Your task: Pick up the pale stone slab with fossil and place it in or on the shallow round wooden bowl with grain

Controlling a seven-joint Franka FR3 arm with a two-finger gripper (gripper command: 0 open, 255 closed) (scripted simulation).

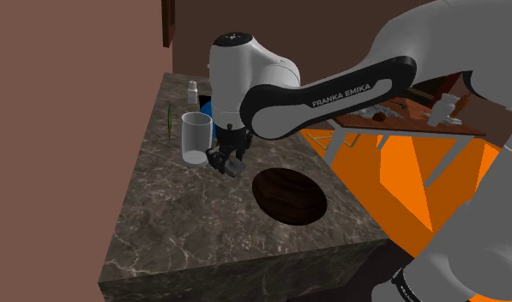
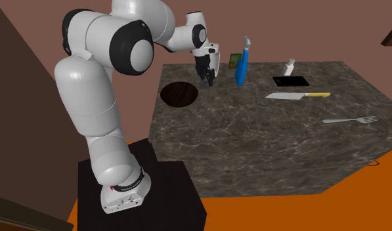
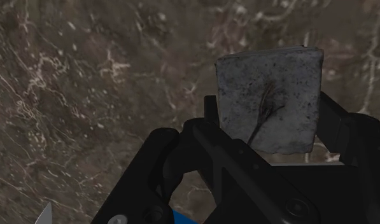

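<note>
The pale grey stone slab (image 3: 271,95) with a dark branching fossil print is clasped between my black fingers, and my gripper (image 3: 270,121) is shut on it above the dark marble counter (image 3: 93,95). In the shoulder view my gripper (image 1: 225,161) hangs just above the counter, a little to the left of the shallow round dark wooden bowl (image 1: 288,196). The second exterior view has the gripper (image 2: 206,79) to the right of the bowl (image 2: 180,93) and higher than it.
A clear glass (image 1: 195,137) stands close behind the gripper, with a small white bottle (image 1: 193,88) beyond it. A blue spray bottle (image 2: 241,69), green box (image 2: 234,61), black tablet (image 2: 291,81), knife (image 2: 296,96) and fork (image 2: 350,120) lie further along the counter.
</note>
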